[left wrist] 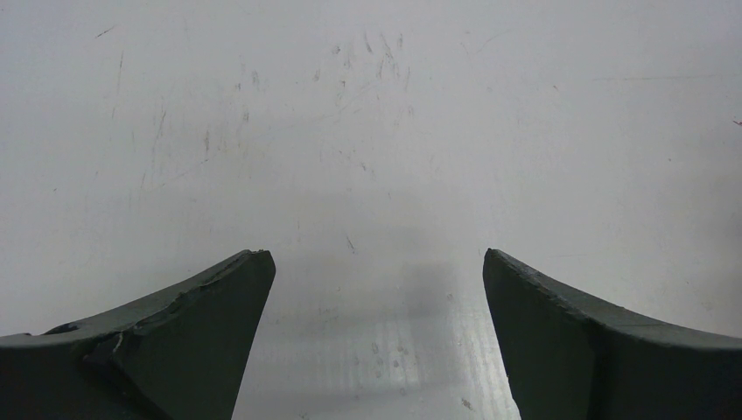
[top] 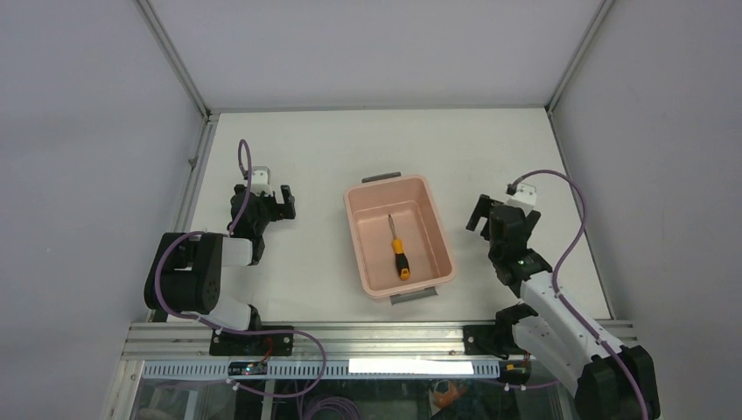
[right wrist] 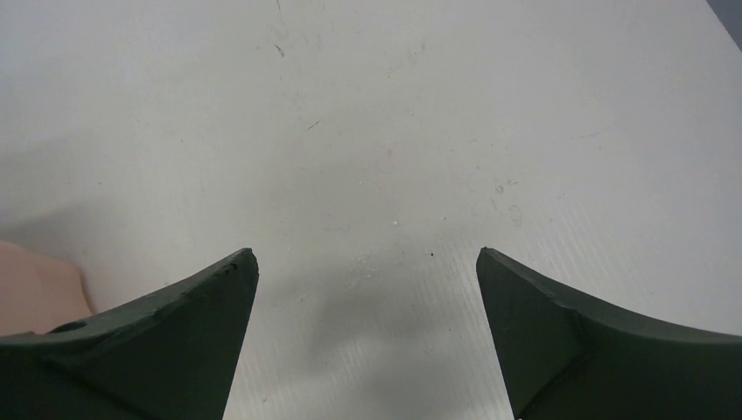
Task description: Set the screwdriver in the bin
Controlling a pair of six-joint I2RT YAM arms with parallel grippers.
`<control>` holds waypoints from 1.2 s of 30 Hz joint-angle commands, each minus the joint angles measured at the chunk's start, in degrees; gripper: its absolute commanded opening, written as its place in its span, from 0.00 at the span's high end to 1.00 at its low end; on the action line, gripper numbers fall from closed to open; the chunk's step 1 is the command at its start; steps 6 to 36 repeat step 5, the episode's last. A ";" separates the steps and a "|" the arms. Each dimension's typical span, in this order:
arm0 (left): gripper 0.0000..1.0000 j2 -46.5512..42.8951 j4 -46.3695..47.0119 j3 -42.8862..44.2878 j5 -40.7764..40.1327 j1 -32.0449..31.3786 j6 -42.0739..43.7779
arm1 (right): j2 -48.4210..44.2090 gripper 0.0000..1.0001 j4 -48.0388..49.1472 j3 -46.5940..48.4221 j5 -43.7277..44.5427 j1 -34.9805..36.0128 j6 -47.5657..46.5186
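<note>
The screwdriver [top: 398, 249] lies flat on the floor of the bin [top: 356, 238], orange-and-black handle toward the near end and thin shaft pointing to the far end, roughly along the middle of the tub. The bin sits at the centre of the counter [top: 306, 149], between the two arms. The left tool [top: 282, 205] hangs to the left of the bin with its jaws spread wide and nothing between them; its wrist view shows only bare, scuffed counter. The right tool [top: 490, 217] stands to the right of the bin, also wide and empty, with a sliver of pink rim at the left edge of its wrist view. By my reading the placing step is done, so the next move calls for no grasp, only keeping both arms clear of the bin.
</note>
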 commanded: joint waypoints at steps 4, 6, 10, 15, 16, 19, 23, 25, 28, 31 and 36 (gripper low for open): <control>0.01 -0.32 3.64 0.85 0.87 0.46 0.67 | -2.32 0.01 4.87 0.33 3.11 -0.20 2.38; 0.01 -0.30 3.62 0.85 0.89 0.46 0.65 | -2.59 0.01 4.88 0.23 2.69 -0.20 2.22; 0.01 -0.30 3.62 0.85 0.89 0.46 0.65 | -2.59 0.01 4.88 0.23 2.69 -0.20 2.22; 0.01 -0.30 3.62 0.85 0.89 0.46 0.65 | -2.59 0.01 4.88 0.23 2.69 -0.20 2.22; 0.01 -0.30 3.62 0.85 0.89 0.46 0.65 | -2.59 0.01 4.88 0.23 2.69 -0.20 2.22; 0.01 -0.30 3.62 0.85 0.89 0.46 0.65 | -2.59 0.01 4.88 0.23 2.69 -0.20 2.22; 0.01 -0.30 3.62 0.85 0.89 0.46 0.65 | -2.59 0.01 4.88 0.23 2.69 -0.20 2.22; 0.01 -0.30 3.62 0.85 0.89 0.46 0.65 | -2.59 0.01 4.88 0.23 2.69 -0.20 2.22; 0.01 -0.30 3.62 0.85 0.89 0.46 0.65 | -2.59 0.01 4.88 0.23 2.69 -0.20 2.22; 0.01 -0.30 3.62 0.85 0.89 0.46 0.65 | -2.59 0.01 4.88 0.23 2.69 -0.20 2.22; 0.01 -0.30 3.62 0.85 0.89 0.46 0.65 | -2.59 0.01 4.88 0.23 2.69 -0.20 2.22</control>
